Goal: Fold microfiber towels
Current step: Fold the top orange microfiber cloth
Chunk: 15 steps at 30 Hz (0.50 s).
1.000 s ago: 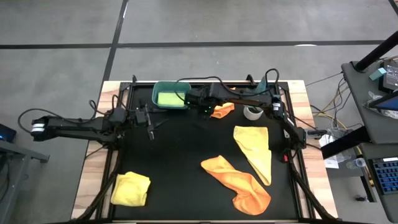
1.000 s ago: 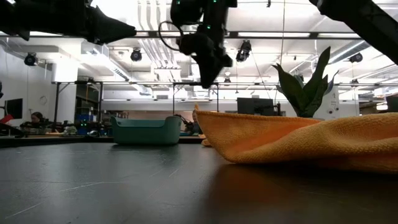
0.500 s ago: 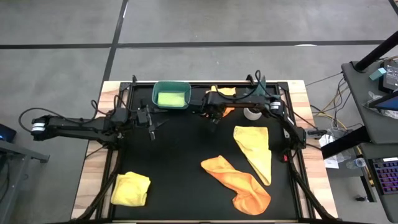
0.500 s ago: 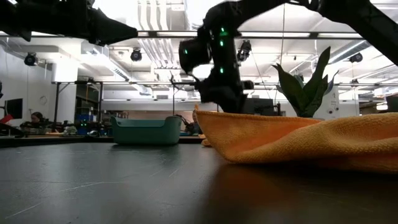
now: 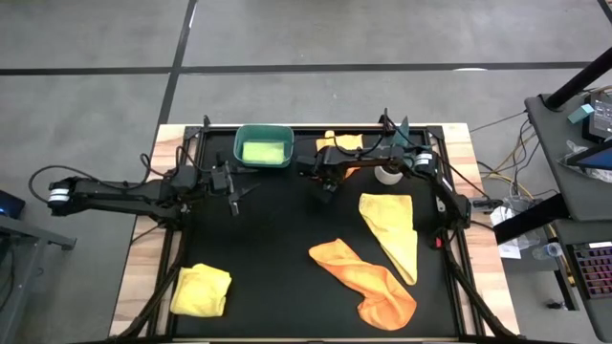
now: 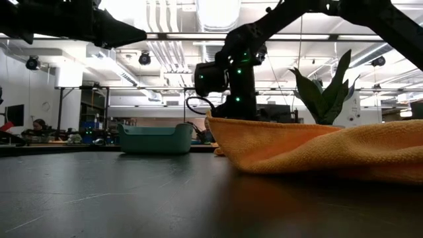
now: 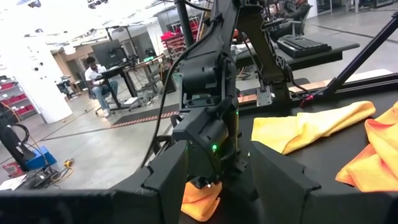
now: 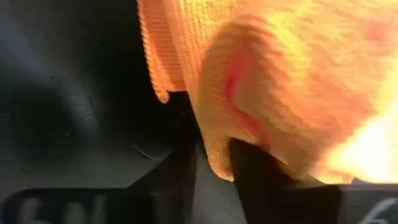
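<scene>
**Pinching the far orange cloth**

My right gripper (image 8: 214, 163) sits at the table's far edge, its fingers closed on a fold of a soft, crumpled orange microfiber towel (image 5: 342, 156), just beside the teal plastic bin (image 5: 263, 146). I think I should drag it slowly toward open matte-black tabletop (image 5: 277, 239) so it spreads instead of bunching. My left gripper (image 5: 234, 194) waits near the bin, fingers apart. The towel's nap looks plush, its hem rippled.

**Worktop layout**

Bin (image 5: 264, 146) sitting at the back, one towel (image 5: 263, 151) lying in it. Right gripper (image 5: 328, 181) hanging just right of it, left gripper (image 5: 232, 196) left. Front-left towel (image 5: 201, 290) lying well apart from two separate towels (image 5: 382, 258) front-right.
</scene>
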Tool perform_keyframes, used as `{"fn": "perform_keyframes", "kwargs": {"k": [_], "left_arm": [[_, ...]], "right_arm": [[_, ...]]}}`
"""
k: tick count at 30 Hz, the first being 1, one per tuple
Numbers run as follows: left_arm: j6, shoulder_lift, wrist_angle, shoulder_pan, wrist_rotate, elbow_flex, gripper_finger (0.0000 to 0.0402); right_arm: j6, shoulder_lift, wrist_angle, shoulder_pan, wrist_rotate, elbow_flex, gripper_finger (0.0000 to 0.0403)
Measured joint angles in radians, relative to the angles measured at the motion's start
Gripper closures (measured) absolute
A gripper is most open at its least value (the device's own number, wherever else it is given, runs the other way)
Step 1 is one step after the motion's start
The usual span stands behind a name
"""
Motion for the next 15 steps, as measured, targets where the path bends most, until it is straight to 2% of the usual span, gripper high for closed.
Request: {"fn": "perform_keyframes", "kwargs": {"k": [4,5,11,15], "left_arm": [[0.0,0.002,0.0,0.0,0.0,0.0,0.0242],[0.0,0.002,0.001,0.0,0.0,0.0,0.0242],[0.0,0.005,0.0,0.0,0.0,0.0,0.0242],[0.0,0.007,0.001,0.0,0.0,0.0,0.0242]], "right_arm": [[-0.045,-0.003,0.041,0.001,-0.006,-0.026,0.0381],[-0.054,-0.003,0.045,0.002,-0.006,-0.03,0.0386],[-0.112,-0.029,0.045,0.034,-0.001,-0.023,0.0394],[-0.168,-0.11,0.057,0.082,-0.017,-0.011,0.0394]]}}
